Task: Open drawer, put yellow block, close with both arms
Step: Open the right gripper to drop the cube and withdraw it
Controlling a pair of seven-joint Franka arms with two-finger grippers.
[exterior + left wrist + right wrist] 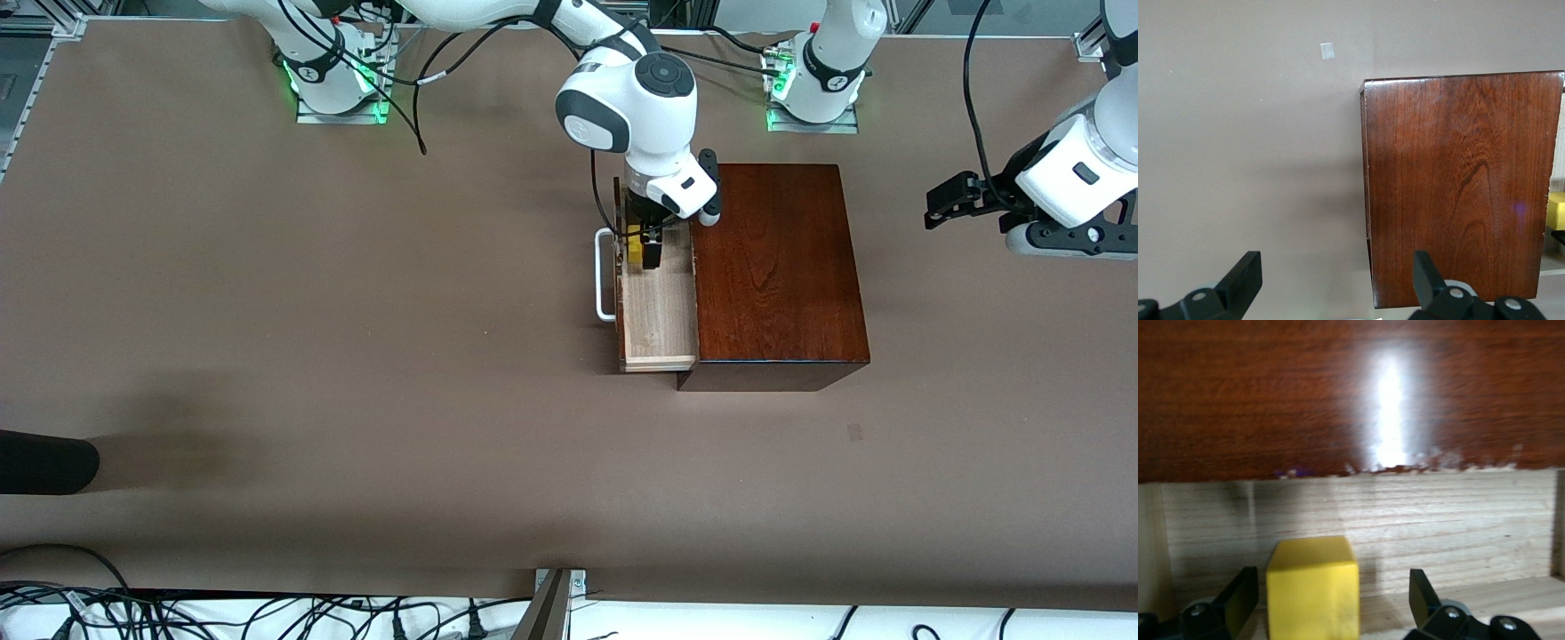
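Note:
The drawer [658,320] stands pulled out of the dark-wood box [773,267], with its white handle [605,276] toward the right arm's end of the table. The yellow block [635,249] is in the drawer, at the end farther from the front camera. My right gripper [647,249] is down in the drawer and open. In the right wrist view its fingers [1238,597] stand apart on either side of the block [1313,587], which rests on the drawer's pale wood [1438,527]. My left gripper [942,204] is open and empty over the table beside the box [1458,187].
A dark rounded object [44,462] lies at the table's edge at the right arm's end. A small pale mark [855,432] is on the table nearer the front camera than the box. Cables hang along the near edge.

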